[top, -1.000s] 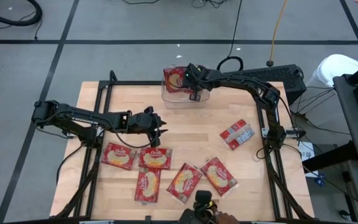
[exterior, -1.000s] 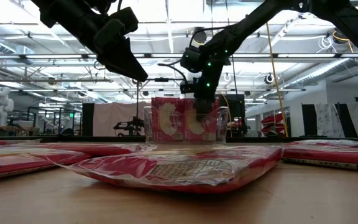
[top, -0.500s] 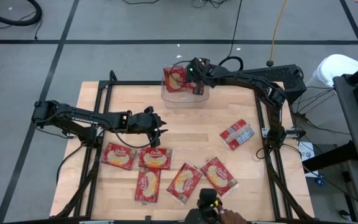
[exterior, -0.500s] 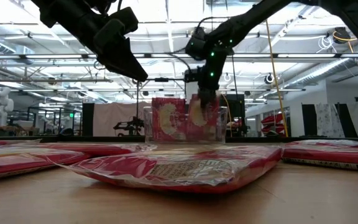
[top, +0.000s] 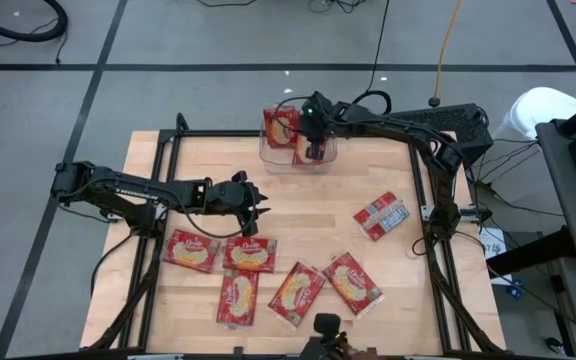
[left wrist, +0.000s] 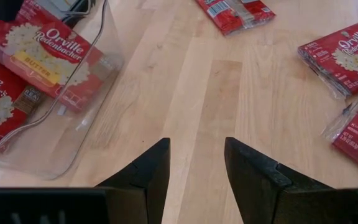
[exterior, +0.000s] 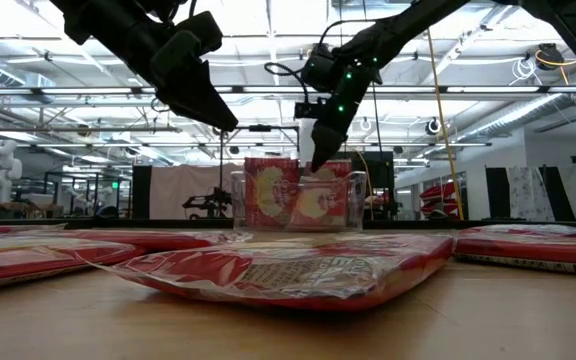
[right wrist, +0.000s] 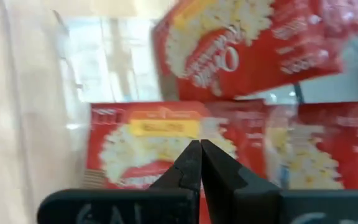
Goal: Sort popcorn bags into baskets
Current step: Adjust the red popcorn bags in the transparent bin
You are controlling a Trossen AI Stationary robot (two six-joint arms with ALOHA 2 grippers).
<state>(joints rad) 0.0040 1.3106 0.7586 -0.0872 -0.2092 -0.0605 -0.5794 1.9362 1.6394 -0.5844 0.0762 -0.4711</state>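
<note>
Tabletop (top: 168,150) at frame centre, high view, notes running left to right. Left end effector (top: 258,214) sits left of centre, hovering well above the table behind the row of popcorn bags, fingers (left wrist: 148,174) parted and empty, bare wood between them in the left wrist view. Five popcorn bags lie face up along the lower middle of the frame: one at lower left (top: 191,250), the next (top: 250,254) touching it, then one (top: 236,297), one (top: 297,293) and one (top: 352,282). A sixth (top: 381,215) lies back side up, apart at right of centre.

Basket (top: 268,157), clear plastic, stands at upper centre on the far tabletop edge, with at least two bags inside, leaning upright. Right end effector (top: 312,150) is over the basket, fingers (right wrist: 191,163) pressed together with nothing between them; it looks to have let go of a bag.

Risks, judged:
- leaning bags in the basket may tip out if the right arm brushes them on withdrawal;
- touching bags at lower left may come up as a pair;
- basket is light and could slide off the edge if nudged.
</note>
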